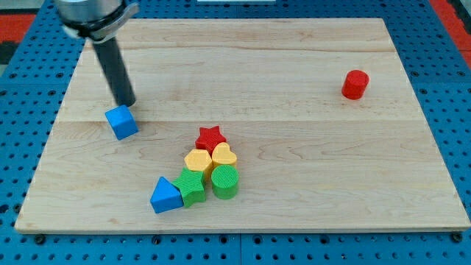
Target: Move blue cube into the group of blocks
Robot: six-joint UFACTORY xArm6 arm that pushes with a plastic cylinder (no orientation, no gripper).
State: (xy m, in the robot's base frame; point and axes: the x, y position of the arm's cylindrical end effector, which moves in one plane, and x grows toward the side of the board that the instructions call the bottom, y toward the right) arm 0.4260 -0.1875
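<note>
The blue cube [121, 121] sits alone on the wooden board at the view's left. My tip [127, 103] stands just above the cube, at its top right edge, touching or nearly touching it. The group of blocks lies to the cube's lower right, near the board's bottom middle: a red star [210, 137], a yellow rounded block [197, 160], a yellow heart [224, 155], a green cylinder [225, 181], a green block [192, 186] and a blue triangular block [165, 195]. They touch one another.
A red cylinder [355, 84] stands alone at the view's upper right. The wooden board [309, 177] lies on a blue pegboard surface [22, 110]; its edges are all in view.
</note>
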